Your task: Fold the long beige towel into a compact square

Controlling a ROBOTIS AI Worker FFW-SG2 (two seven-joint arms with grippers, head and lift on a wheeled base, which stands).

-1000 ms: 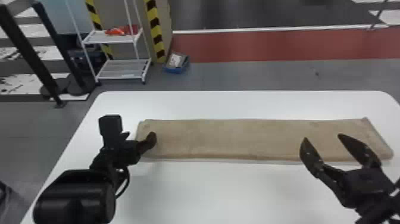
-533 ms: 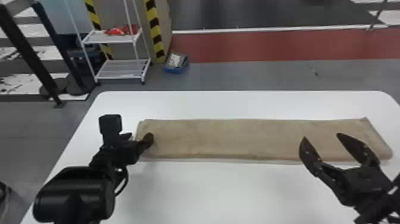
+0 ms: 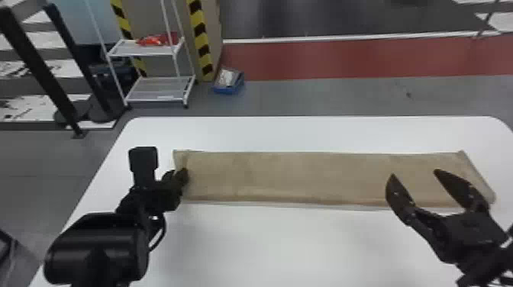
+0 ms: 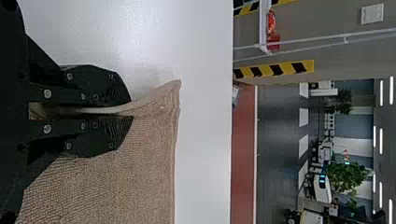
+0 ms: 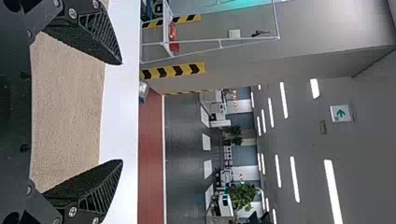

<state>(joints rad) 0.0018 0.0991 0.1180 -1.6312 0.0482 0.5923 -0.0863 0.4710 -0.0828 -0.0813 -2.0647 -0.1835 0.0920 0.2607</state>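
In the head view the beige towel (image 3: 297, 177) lies as a long flat strip across the white table. At its left end is my left gripper (image 3: 185, 176). The left wrist view has the left gripper (image 4: 126, 112) shut on the towel's edge (image 4: 140, 154), with a pinched fold between the fingers and a corner sticking out past them. My right gripper (image 3: 416, 177) stands wide open over the towel's right part in the head view. From the right wrist, the right gripper (image 5: 119, 112) has the towel (image 5: 70, 102) beyond its spread fingers, with nothing held.
The white table (image 3: 267, 244) extends in front of and behind the towel. On the floor behind it stand a white wire shelf (image 3: 160, 89), a blue box (image 3: 229, 82) and a black metal frame (image 3: 45, 65) at the left.
My left gripper has lowered slightly and closed at the towel's left edge. The right gripper has barely moved and stays open.
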